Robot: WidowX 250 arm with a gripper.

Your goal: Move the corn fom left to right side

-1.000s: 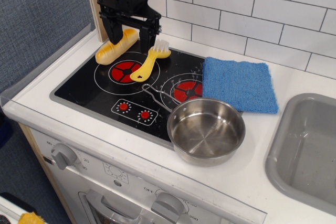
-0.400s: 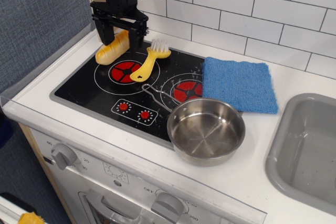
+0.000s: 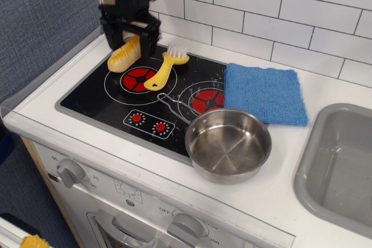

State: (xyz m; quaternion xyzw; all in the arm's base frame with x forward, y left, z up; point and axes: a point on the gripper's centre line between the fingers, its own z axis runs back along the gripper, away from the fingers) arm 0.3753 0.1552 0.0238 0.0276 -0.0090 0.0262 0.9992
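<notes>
A toy kitchen counter seen from above and in front. There is one corn (image 3: 125, 54), one brush (image 3: 165, 68), one pan (image 3: 228, 144), one blue cloth (image 3: 265, 92), one sink (image 3: 339, 169) and one black robot gripper (image 3: 129, 38). The black stovetop (image 3: 104, 103) carries two large red burner rings and two small red dials printed near its front edge.

The corn is a stubby, elongated plastic piece, yellow fading to orange, with rounded ends and shallow diagonal grooves across it. It lies at the back left corner of the stovetop, angled with its lower end pointing toward the left front and its upper end toward the tiled wall.

The gripper stands over the upper end of the corn, one finger on each side of it, the fingers close against it; whether they press on it or merely flank it cannot be told from this view.

The brush, with a yellow handle and white bristles, lies just right of the corn. The steel pan sits at the front right of the stovetop, the cloth behind it, and the grey sink at the far right
</notes>
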